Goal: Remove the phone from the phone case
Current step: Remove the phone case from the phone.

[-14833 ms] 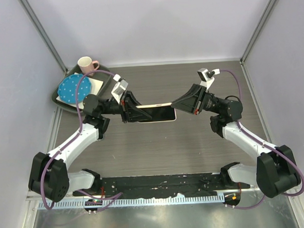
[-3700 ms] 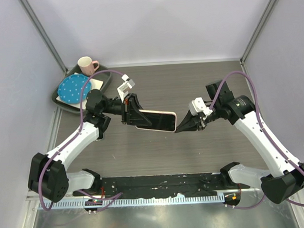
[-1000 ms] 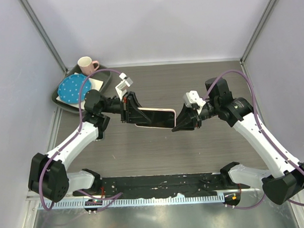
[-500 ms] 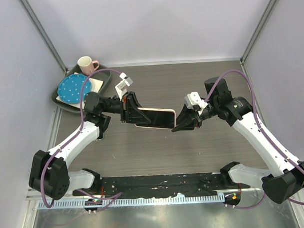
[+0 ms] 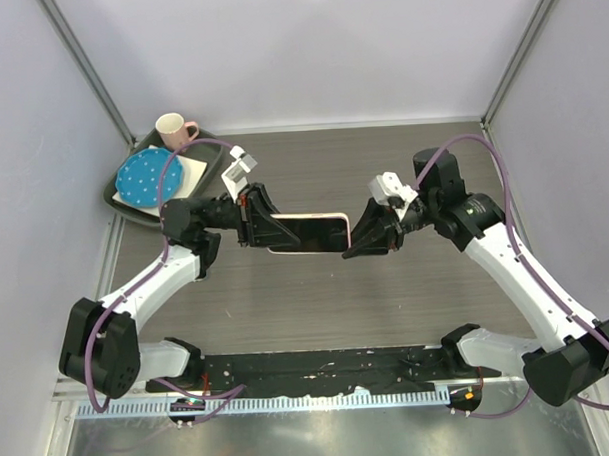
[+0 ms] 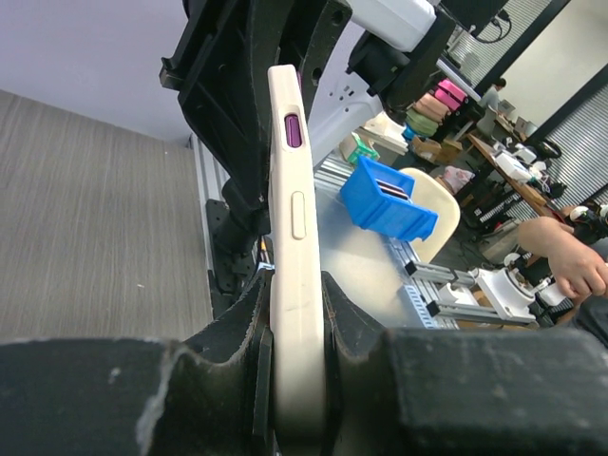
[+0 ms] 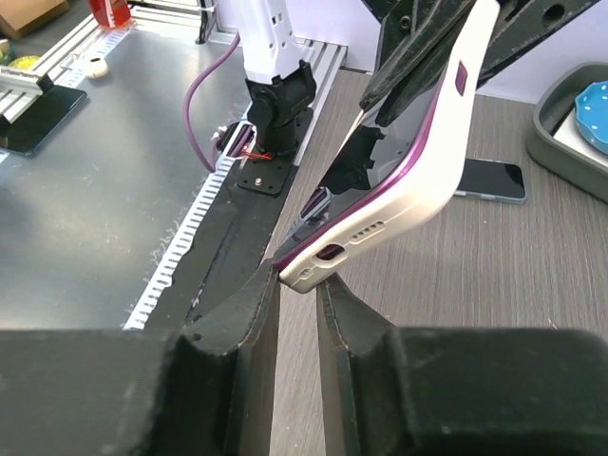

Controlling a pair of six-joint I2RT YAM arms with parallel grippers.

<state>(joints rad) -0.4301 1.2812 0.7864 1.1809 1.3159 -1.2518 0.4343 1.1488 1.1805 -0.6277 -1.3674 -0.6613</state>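
Two grippers working phone case (image 5: 310, 228) over desk (image 5: 318, 318) middle, phone (image 7: 380, 176) inside | left gripper (image 5: 256, 218) clamping one end | right gripper (image 7: 296, 280) nearly closed at free corner, cannot tell if pinching | risking shallow bite slipping, phone dropping

White links (image 5: 151, 281), black joints (image 5: 97, 350), purple cables (image 5: 164, 218), black left pincer (image 5: 268, 229) and right pincer (image 5: 353, 249).
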